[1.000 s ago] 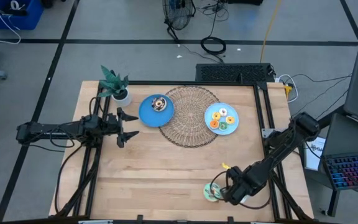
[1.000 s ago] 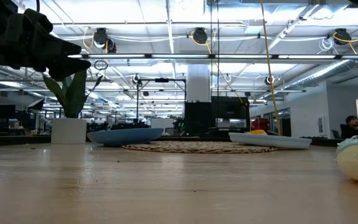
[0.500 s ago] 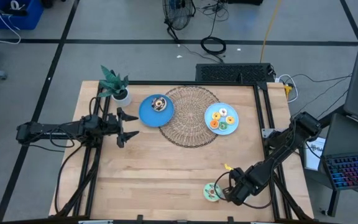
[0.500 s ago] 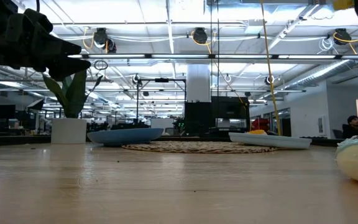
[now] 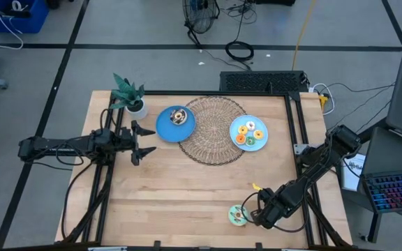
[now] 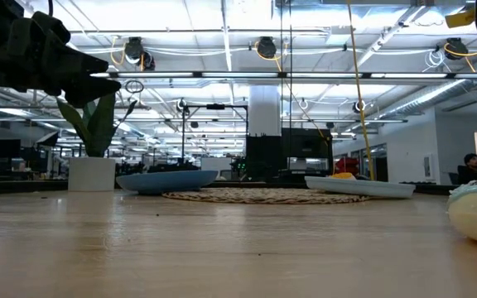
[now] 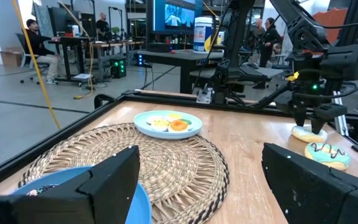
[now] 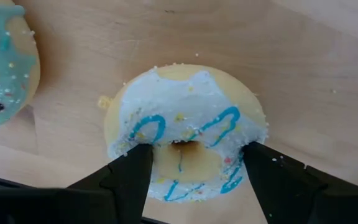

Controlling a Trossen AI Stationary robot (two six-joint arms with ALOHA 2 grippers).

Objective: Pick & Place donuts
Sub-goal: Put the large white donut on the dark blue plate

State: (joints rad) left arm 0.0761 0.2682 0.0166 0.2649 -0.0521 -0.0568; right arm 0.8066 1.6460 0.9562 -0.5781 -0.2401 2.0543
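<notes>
right gripper (image 8: pixel 191 180): low over white-frosted donut (image 8: pixel 188 134) at the near right corner of the counter (image 5: pixel 187 188); fingers spread, one on each side of the ring, nothing clamped yet
white-frosted donut: flat on the counter, directly under the right gripper
green-frosted donut (image 5: pixel 238 215): on the counter just beside the white one, apart from it
left gripper (image 5: pixel 139 142): waits over the left side of the counter near the left blue plate (image 5: pixel 166 127), fingers apart, empty
other donuts: small ones on the right blue plate (image 5: pixel 240 127); chocolate donut (image 5: pixel 179 116) on the left plate
risk 1: fingers straddle the frosted top, so a shallow close likely skids off the curved edge
risk 2: a slipping ring probably bumps the green neighbour
risk 3: pressing too low could drive fingertips into the wood
</notes>
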